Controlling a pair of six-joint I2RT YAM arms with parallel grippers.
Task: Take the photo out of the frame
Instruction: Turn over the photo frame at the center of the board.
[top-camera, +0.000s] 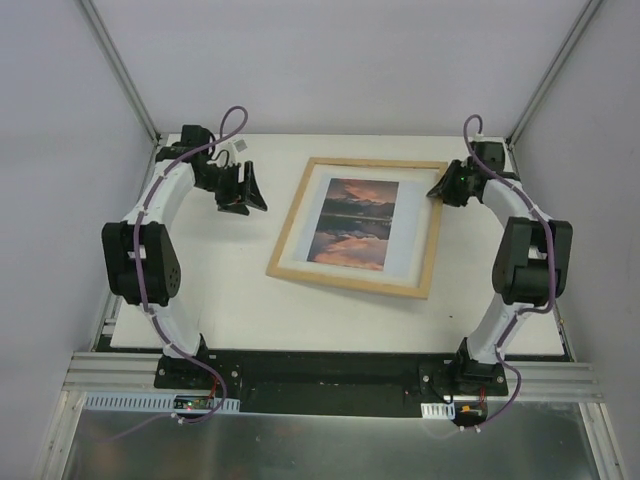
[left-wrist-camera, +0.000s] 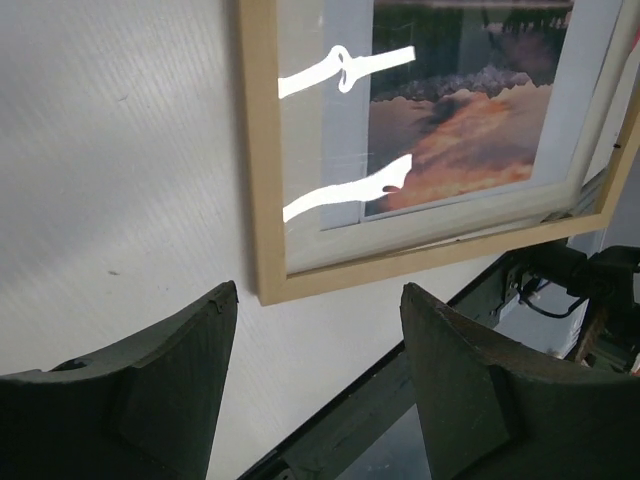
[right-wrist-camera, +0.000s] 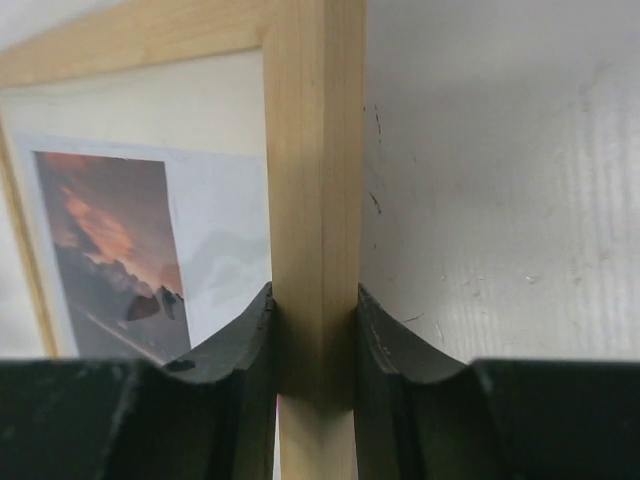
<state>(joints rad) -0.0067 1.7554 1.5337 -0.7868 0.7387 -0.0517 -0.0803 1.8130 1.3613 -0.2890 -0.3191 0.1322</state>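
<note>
Two arms: one reaches in from each side over the white table (top-camera: 210, 300), with their bases at its near edge.
Frame: the light wood frame (top-camera: 290, 215) is tilted between the arms, its right side held up off the table by the right gripper, picture side up. It is turned slightly askew to the table's edges.
Photo: the photo (top-camera: 352, 222), a sunset over mountains mirrored in water, sits inside the frame. A wide pale border lies between it and the wood.
Glazing: the left wrist view shows bright streaks of reflected light across the frame's front.
Right gripper: the right gripper (top-camera: 438, 190) is at the frame's right rail, close to the far right corner. In its wrist view the two fingers sit one on each side of the rail, both touching the wood, so it pinches the frame.
Left gripper: the left gripper (top-camera: 243, 190) hovers over bare table near the frame's far left corner, apart from it. Its fingers are spread wide with nothing between them, and a frame corner shows just past the tips.
</note>
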